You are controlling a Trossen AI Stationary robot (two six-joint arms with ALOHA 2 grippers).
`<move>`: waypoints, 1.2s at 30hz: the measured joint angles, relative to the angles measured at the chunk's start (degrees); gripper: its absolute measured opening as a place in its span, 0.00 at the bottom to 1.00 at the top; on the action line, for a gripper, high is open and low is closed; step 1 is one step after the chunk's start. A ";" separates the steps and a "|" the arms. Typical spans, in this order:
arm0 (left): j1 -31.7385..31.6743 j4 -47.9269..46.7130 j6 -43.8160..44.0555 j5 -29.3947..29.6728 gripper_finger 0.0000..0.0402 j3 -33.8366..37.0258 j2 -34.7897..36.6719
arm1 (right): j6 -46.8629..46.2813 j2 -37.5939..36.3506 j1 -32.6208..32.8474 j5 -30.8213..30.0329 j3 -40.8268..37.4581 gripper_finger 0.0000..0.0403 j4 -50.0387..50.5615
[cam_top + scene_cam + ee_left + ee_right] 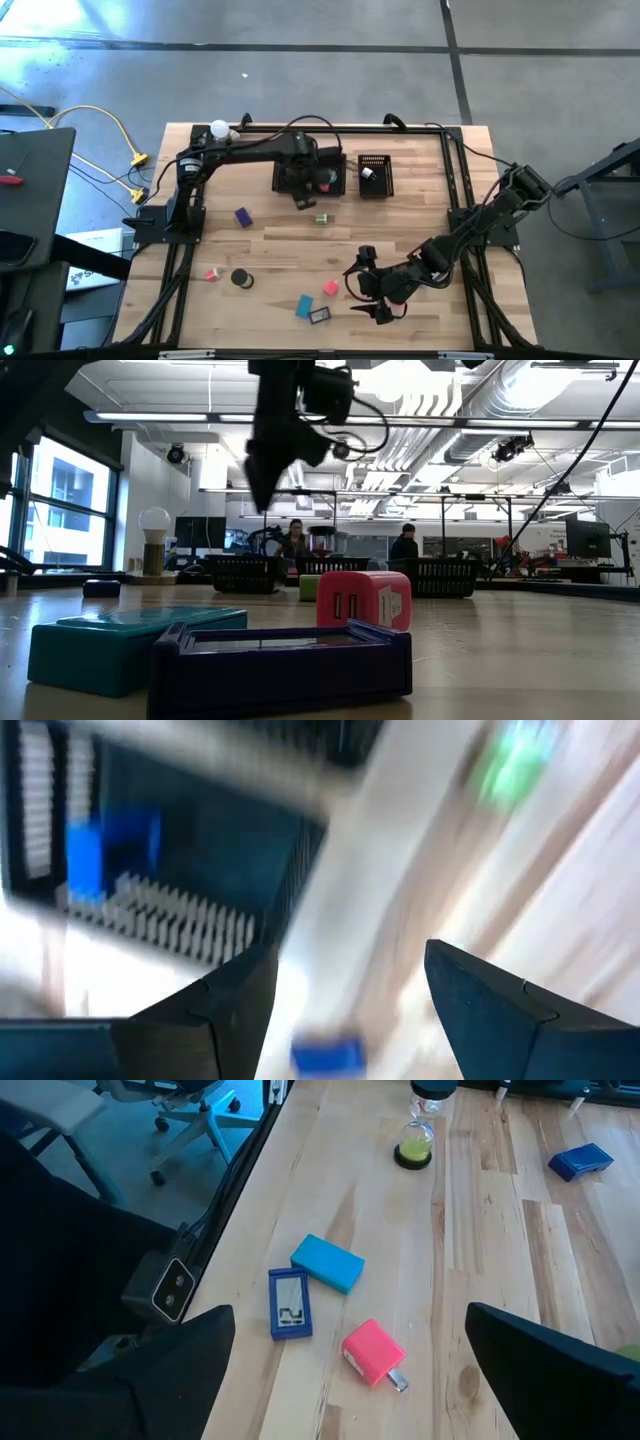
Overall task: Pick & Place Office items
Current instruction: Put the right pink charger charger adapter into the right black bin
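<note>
My left gripper (302, 192) (350, 950) hangs open over the near edge of a black mesh bin (312, 172), pointing down, nothing between its fingertips. The left wrist view is blurred: a blue piece (100, 850) lies in the bin, and I cannot identify a blue patch (325, 1055) low between the fingers. My right gripper (375, 285) (350, 1315) stands open above the table's near right, slanting down toward a pink block (372, 1352), a teal block (328, 1263) and a dark blue framed piece (290, 1303). All three lie flat on the wood.
A purple block (243, 216), a green piece (321, 218), a small pink piece (212, 273) and a black-capped sand timer are loose on the table. A second bin (376, 175) holds a white item. A white ball lamp (219, 129) stands at the far left corner.
</note>
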State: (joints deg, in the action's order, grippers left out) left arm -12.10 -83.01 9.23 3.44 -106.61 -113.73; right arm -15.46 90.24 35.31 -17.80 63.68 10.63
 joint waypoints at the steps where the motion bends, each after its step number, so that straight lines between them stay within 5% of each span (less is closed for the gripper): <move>1: 0.14 -2.98 0.82 0.00 0.61 0.00 0.00 | -0.10 0.00 0.00 0.02 0.00 0.96 0.00; 10: 4.64 -6.82 7.36 0.36 0.61 0.86 2.29 | -19.89 0.00 0.62 6.31 0.02 0.96 8.32; 23: 13.61 -7.05 8.38 11.05 0.61 10.56 7.92 | -59.73 0.00 0.88 14.82 0.02 0.96 16.53; 36: 14.43 -4.93 11.88 15.43 0.61 28.44 14.53 | -65.75 0.00 5.55 16.59 0.02 0.96 5.14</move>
State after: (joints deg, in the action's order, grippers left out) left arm 2.33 -87.94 21.10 18.87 -78.16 -99.20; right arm -81.22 90.24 40.86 -1.21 63.70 15.77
